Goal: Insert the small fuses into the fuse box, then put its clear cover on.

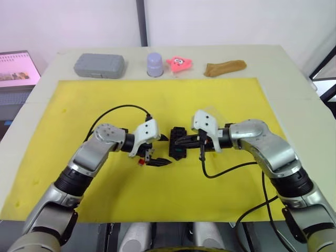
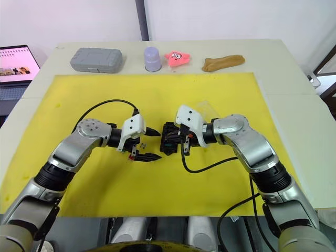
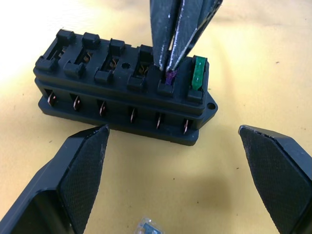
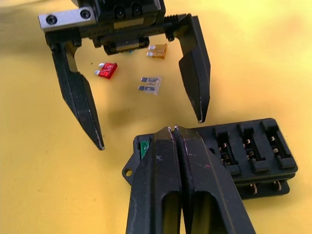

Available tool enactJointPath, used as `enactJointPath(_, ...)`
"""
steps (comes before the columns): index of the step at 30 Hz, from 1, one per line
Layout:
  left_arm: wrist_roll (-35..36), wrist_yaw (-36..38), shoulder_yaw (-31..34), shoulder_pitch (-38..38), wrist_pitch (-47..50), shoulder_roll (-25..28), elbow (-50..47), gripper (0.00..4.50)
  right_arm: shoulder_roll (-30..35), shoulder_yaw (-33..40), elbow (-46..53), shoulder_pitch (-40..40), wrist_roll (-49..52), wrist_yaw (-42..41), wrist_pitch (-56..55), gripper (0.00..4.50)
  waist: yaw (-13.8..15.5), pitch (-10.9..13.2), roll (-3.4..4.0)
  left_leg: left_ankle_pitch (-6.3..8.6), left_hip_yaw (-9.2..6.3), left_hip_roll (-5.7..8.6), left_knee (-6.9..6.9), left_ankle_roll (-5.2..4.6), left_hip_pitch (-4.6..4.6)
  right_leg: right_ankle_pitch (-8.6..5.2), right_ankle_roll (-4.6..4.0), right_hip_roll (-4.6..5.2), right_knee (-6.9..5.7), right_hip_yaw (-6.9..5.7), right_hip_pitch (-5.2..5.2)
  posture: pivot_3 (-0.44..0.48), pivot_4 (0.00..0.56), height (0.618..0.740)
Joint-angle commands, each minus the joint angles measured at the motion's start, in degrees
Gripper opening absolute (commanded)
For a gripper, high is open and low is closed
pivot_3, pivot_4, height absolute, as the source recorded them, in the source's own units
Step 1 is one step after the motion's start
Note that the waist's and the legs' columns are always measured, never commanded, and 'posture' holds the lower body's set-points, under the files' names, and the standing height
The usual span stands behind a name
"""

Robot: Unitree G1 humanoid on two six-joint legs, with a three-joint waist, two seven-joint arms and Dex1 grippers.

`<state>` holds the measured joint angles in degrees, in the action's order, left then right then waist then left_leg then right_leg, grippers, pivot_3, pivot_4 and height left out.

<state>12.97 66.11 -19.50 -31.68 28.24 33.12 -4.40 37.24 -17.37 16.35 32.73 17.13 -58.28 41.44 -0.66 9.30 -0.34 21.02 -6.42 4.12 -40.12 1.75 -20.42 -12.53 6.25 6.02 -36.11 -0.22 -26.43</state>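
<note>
Purple fuse [image 3: 169, 77] pinched in closed right gripper [image 3: 166, 68], tip in second slot of fuse box [image 3: 122, 92] at mat [image 1: 231, 94] centre, beside seated green fuse [image 3: 198, 73]. Best pressed straight down, kept upright. Left gripper [image 4: 148, 124] open at nine o'clock, free to brace.

Bright, even overhead light is flooding the yellow mat [image 1: 157, 194].
Soft shadows are pooling just beside the fuse box [image 3: 122, 92]; glare is washing out the mat beyond the box in the left wrist view, and a clear fuse [image 3: 148, 228] is blurring near it.
</note>
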Motion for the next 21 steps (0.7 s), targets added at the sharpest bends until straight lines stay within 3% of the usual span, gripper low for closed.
enactJointPath(1,-0.1,0.3,1.1,-1.0,-0.6,0.8,-0.4,4.50,1.7,-2.6,-0.6,-1.2,-3.1,-0.4,-2.6,0.07,0.0,0.0,0.00,0.00,0.00,0.00,0.00,0.00,0.01,0.00,0.00,0.00,0.00,0.00,0.01,0.000,0.150,0.740)
enactJointPath(21,1.5,1.3,5.0,-2.2,0.4,3.6,0.3,4.50,4.6,-5.9,-6.4,-3.6,-9.2,-2.2,-10.6,0.07,0.2,-0.1,-0.05,0.00,-0.06,0.02,0.00,0.00,0.14,0.00,0.00,0.00,0.02,-0.01,0.21,0.000,0.150,0.740)
